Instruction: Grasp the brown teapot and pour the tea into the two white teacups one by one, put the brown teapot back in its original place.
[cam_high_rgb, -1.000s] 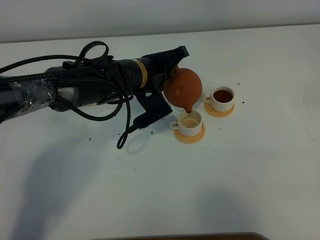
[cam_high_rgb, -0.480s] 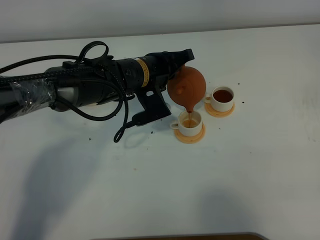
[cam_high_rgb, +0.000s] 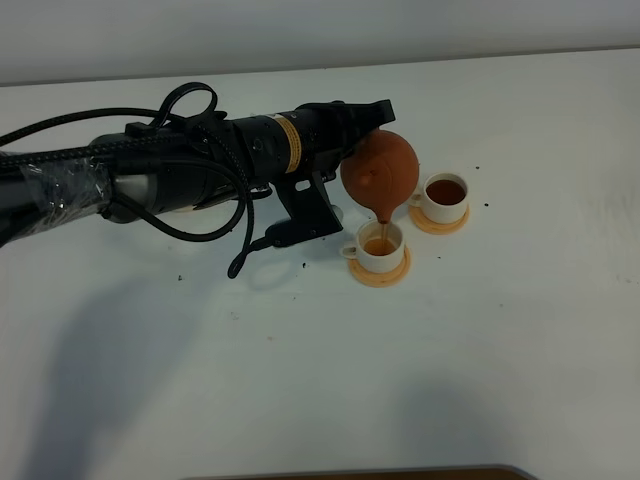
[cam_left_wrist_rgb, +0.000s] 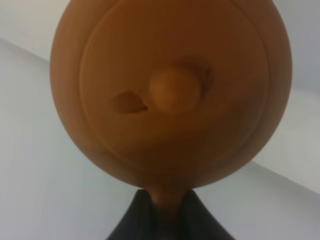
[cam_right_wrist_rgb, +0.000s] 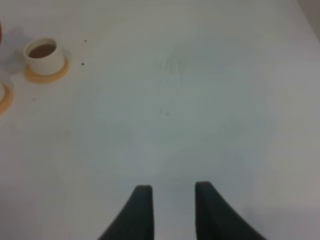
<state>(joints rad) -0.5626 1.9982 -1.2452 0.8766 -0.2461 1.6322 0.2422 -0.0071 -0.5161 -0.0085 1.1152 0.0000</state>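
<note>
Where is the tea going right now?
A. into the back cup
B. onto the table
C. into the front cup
C: the tipped brown teapot has its spout right over the front teacup and pours into it; the back teacup sits apart, holding dark tea.

Brown teapot (cam_high_rgb: 380, 178) tipped, spout down, tea streaming into near white teacup (cam_high_rgb: 379, 243); far teacup (cam_high_rgb: 445, 197) holds tea.
</note>
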